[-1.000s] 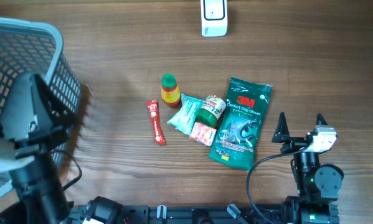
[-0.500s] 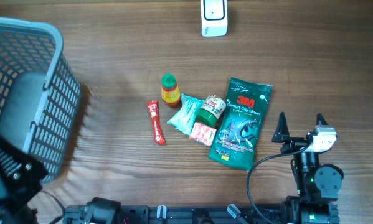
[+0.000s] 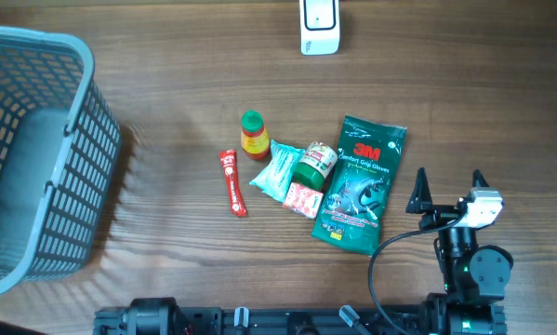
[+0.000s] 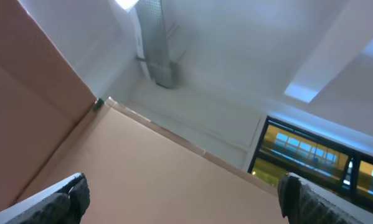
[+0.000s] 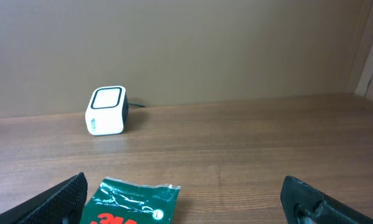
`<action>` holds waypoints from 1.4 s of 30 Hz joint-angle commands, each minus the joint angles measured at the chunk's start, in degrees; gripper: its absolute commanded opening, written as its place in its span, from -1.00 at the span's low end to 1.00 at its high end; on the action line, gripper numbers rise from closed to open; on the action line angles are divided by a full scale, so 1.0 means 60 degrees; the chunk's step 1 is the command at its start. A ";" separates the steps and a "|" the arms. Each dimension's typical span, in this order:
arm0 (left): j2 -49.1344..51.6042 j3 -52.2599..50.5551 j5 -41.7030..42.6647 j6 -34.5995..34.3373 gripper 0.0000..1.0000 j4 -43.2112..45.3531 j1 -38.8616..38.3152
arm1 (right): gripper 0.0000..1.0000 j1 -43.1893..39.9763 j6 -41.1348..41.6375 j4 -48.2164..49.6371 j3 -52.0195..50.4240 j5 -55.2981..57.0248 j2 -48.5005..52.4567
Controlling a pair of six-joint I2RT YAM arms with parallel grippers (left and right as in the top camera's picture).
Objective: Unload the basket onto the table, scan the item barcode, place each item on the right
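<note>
Left arm is gone from the overhead view; a second ago it stood over the basket [image 3: 36, 158]. Six items lie clustered mid-table [image 3: 166, 84]: one green glove pack [image 3: 360, 184], one green-lidded jar [image 3: 313, 164], one teal packet [image 3: 276, 171], one small red-and-white packet [image 3: 304, 199], one green-capped bottle [image 3: 252, 136] and one red sachet [image 3: 232, 183]. The glove pack lies just left of the right gripper [image 3: 448, 181], not touching it; those fingers are spread wide and empty. The left gripper [image 4: 186, 199] points at a ceiling, fingers wide apart, holding nothing. One white scanner [image 3: 319, 25] stands at the far edge, well apart from the cluster.
</note>
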 commanded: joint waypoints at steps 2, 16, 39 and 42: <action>-0.0047 -0.0069 0.0863 -0.0499 1.00 -0.0029 0.0087 | 1.00 -0.0011 0.0142 0.0022 -0.0007 -0.0073 -0.0044; -0.0044 -0.0069 -0.0004 -0.0623 1.00 -0.6076 0.0084 | 0.99 -0.0011 0.0138 0.0022 -0.0007 -0.0073 -0.0044; -0.0044 -0.0390 0.4003 0.0142 1.00 -1.0386 0.0076 | 0.99 -0.0011 0.9686 0.0361 -0.0007 -0.4914 -0.0044; -0.0036 -0.0430 0.4000 0.0138 1.00 -1.0371 0.0076 | 0.99 -0.0011 0.8958 0.0856 0.0007 -0.6153 -0.0044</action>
